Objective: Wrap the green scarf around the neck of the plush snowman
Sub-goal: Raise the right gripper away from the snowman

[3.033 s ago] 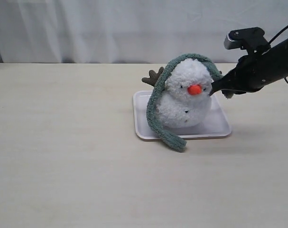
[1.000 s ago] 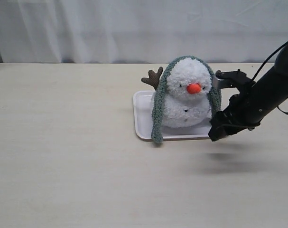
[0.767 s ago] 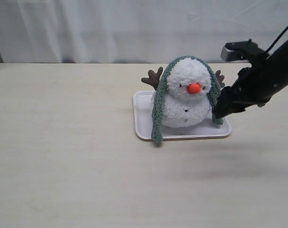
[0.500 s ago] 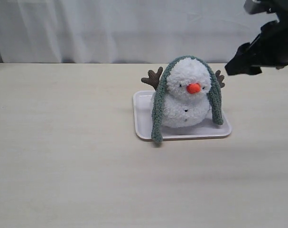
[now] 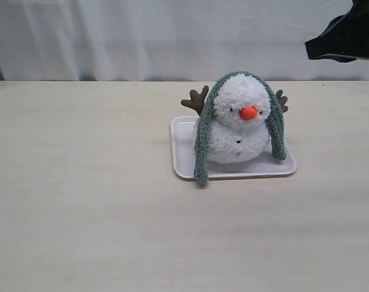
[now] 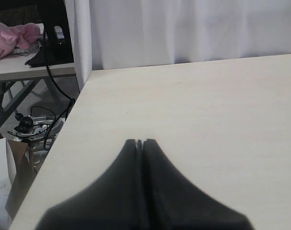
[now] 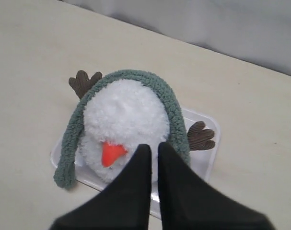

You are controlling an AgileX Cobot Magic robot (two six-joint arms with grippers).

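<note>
The plush snowman (image 5: 239, 131) sits upright on a white tray (image 5: 183, 152); it also shows from above in the right wrist view (image 7: 123, 117). The green scarf (image 5: 203, 137) lies over the top of its head, not in the neck crease (image 5: 236, 123). One end hangs down each side, the left past the tray's front rim, the right onto the tray. My right gripper (image 5: 312, 52) hovers high at the upper right, well clear of the toy. Its fingertips (image 7: 154, 146) stand a narrow slit apart with nothing between them. My left gripper (image 6: 140, 141) is shut and empty over bare table.
A white curtain hangs behind the table. The left wrist view shows the table's left edge (image 6: 64, 139), with cables and a box on the floor beyond it. A side table there carries a pink plush (image 6: 13, 36).
The right gripper pulled the scarf's right end down beside the snowman, let it go, then rose up and away to the upper right. The scarf now hangs more evenly.
</note>
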